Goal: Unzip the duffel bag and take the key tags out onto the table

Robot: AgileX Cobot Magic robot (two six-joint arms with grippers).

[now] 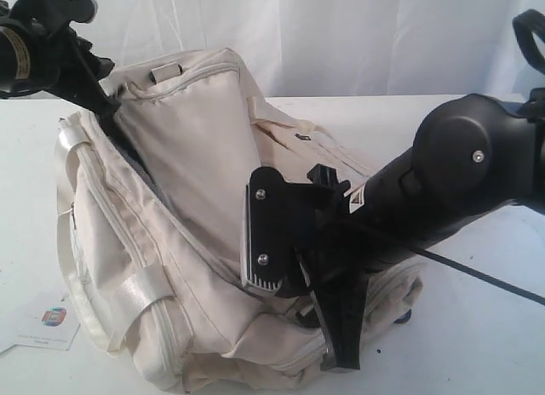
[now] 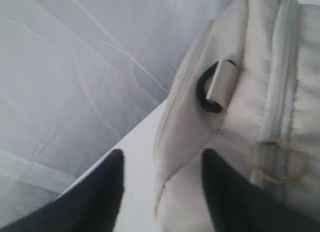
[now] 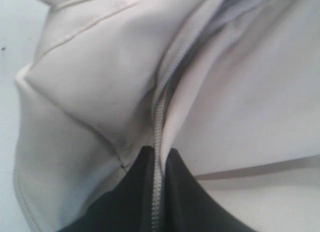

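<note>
Cream-white duffel bag (image 1: 196, 157) with shiny white straps (image 1: 140, 289), a pale zipper (image 3: 158, 127) and a black D-ring (image 2: 202, 92); dark grey lining (image 1: 143, 169) at upper left; white counter (image 1: 477, 344); white card (image 1: 47, 323) with a multicoloured logo, lower left; black robot arm (image 1: 451, 174) at right.
</note>
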